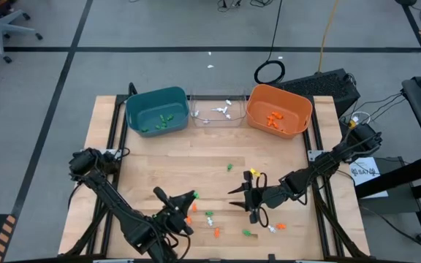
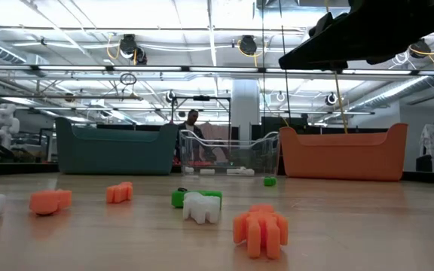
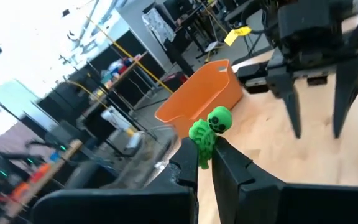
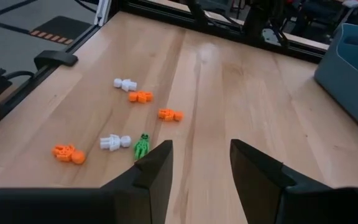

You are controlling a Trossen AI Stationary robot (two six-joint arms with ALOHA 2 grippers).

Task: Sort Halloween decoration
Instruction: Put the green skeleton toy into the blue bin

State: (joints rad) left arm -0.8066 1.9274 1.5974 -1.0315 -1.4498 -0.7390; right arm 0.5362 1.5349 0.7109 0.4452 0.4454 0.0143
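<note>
- Pale wooden bench with visible plank grain, set on a grey workshop floor; ceiling lights and racks show behind it in the low view.
- Left gripper: jaws nearly closed, pinching a green skeleton figure by its lower body, its round skull clear of the fingertips. In the high view this gripper hangs above the near middle of the bench.
- Step in hand, as judged: carrying the green piece to the teal bin at the far left, where other green trinkets already lie. A steady pinch and a release well inside the rim would suit so light a piece, which may bounce.
- Right gripper: jaws apart, holding nothing, hovering over loose trinkets near the bench's front.
- Remaining Halloween decoration: small moulded plastic figures, glossy and knobbly, in orange, white and green, scattered near the front edge.
- Clear bin, between the others, holds white pieces; orange bin holds orange ones. All three are smooth, thin-walled tubs with rounded corners.
</note>
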